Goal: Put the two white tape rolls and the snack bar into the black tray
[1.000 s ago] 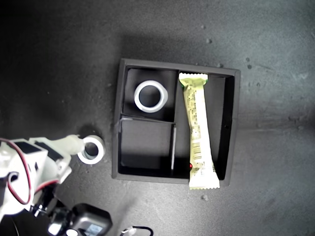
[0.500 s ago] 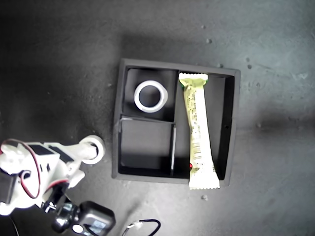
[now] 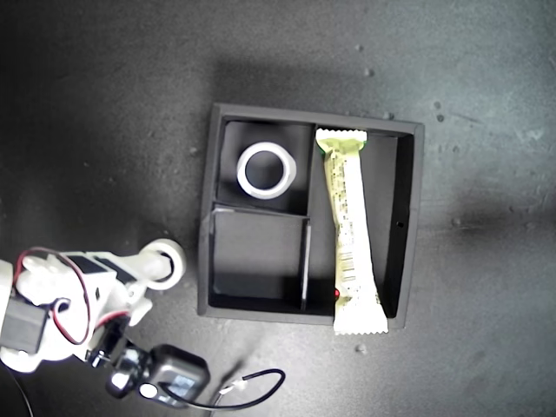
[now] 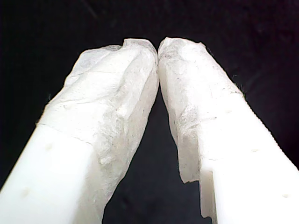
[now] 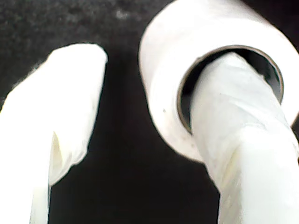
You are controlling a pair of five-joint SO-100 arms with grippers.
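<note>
Exterior view: second tape roll [image 3: 165, 263] on worktop [image 3: 104, 130], beside black tray [image 3: 205, 261]. Our second gripper [image 5: 145, 93] open, one finger [image 5: 238, 126] through core. First gripper [image 4: 158, 49] closed, empty. We advise clamping wall firmly before lifting toward vacant small compartment.

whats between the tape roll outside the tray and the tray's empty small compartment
In the exterior view, only bare dark surface and the black tray wall lie between the outside tape roll and that compartment.

Black tray [image 3: 408, 217]: square, three compartments. One white tape roll [image 3: 266, 169] flat in small compartment; snack bar [image 3: 349, 230] in long one, end overhanging wall. Second tape roll [image 3: 167, 262] outside tray, threaded on one finger of my second gripper [image 5: 140, 121].
</note>
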